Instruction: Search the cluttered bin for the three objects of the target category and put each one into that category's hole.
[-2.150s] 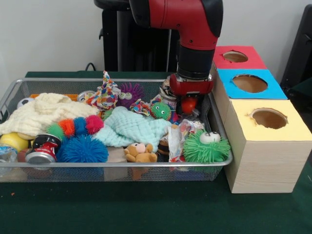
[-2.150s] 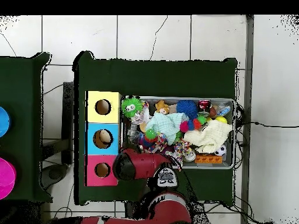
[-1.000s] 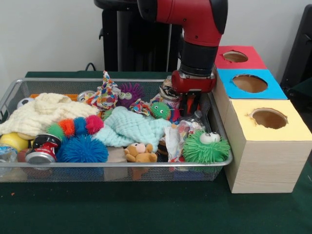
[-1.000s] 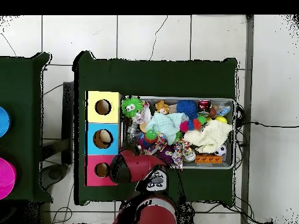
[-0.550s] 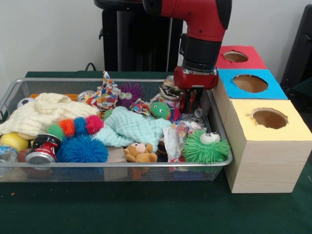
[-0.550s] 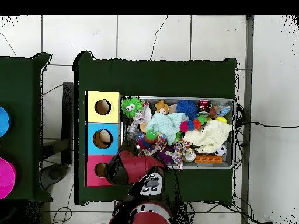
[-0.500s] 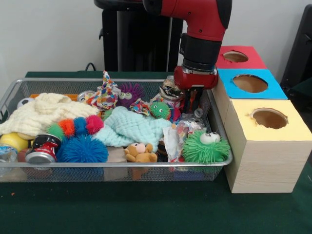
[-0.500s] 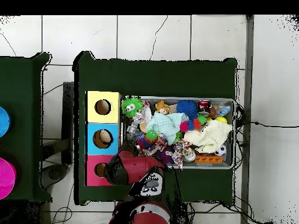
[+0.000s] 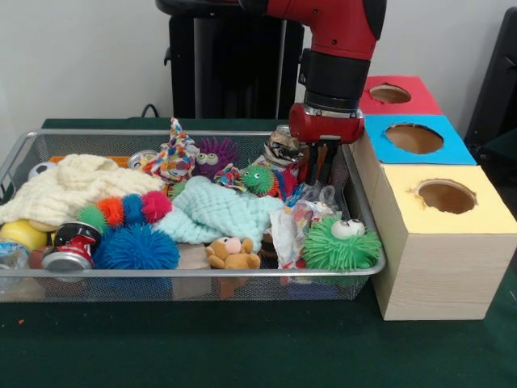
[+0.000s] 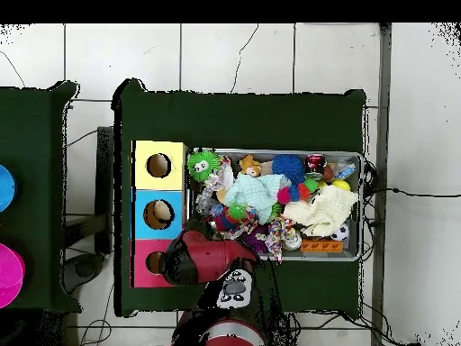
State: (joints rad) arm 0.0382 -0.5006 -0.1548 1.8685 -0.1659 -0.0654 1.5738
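Observation:
The wire mesh bin (image 9: 194,275) is full of toys and cloths; it also shows in the overhead view (image 10: 361,207). My gripper (image 9: 320,179) hangs over the bin's right end beside the boxes. Its fingers stand close together on the top of a clear crinkled bottle (image 9: 317,196), which lies among the clutter. A second clear bottle (image 9: 10,255) lies in the bin's front left corner. The red-faced hole (image 9: 390,93) is on the farthest box, and shows in the overhead view (image 10: 156,262). In the overhead view my arm (image 10: 205,259) hides the gripper.
The blue-faced hole (image 9: 414,137) and the yellow-faced hole (image 9: 446,196) lie between the bin's front and the red one. A green fuzzy ball (image 9: 339,245), a white wrapper (image 9: 285,232), a crushed can (image 9: 283,149) and a red can (image 9: 71,245) lie in the bin.
My gripper has risen a little, and the clear bottle has moved a little in the clutter. The small green fuzzy toy beside it has shifted slightly left.

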